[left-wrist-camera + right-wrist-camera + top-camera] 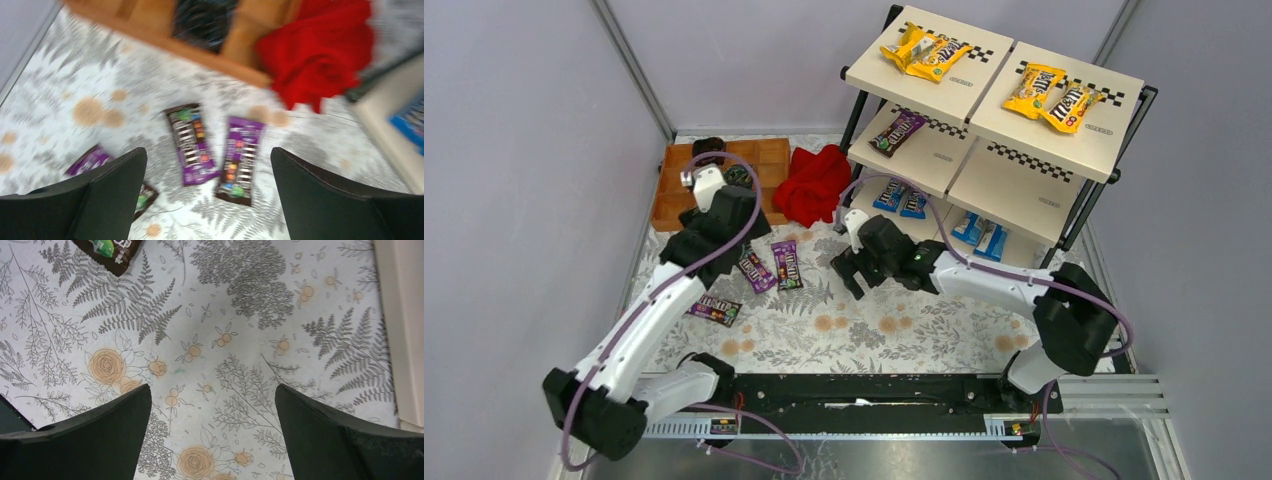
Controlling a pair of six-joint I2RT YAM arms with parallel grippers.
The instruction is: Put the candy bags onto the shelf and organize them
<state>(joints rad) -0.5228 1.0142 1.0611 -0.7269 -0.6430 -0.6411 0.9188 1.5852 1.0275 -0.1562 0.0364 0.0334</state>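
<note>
Left gripper [208,152] hangs wide open and empty over a glossy purple candy packet [192,145], with a twin packet [240,160] just beside it on the floral tablecloth [65,70] and a third packet [92,160] by the left finger. It looks best to drop squarely over one and close across its narrow width, so the neighbour isn't nudged. Right gripper [214,387], also spread and empty, hovers nearer the three-tier black-framed shelf [1009,190], which holds yellow, blue and purple bags.

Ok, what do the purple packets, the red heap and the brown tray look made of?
Purple packets: likely thin plastic film, printed and slightly shiny.
Red heap: soft cloth, matte, crumpled into folds.
Brown tray: probably wood, matte, with raised dividers.
</note>
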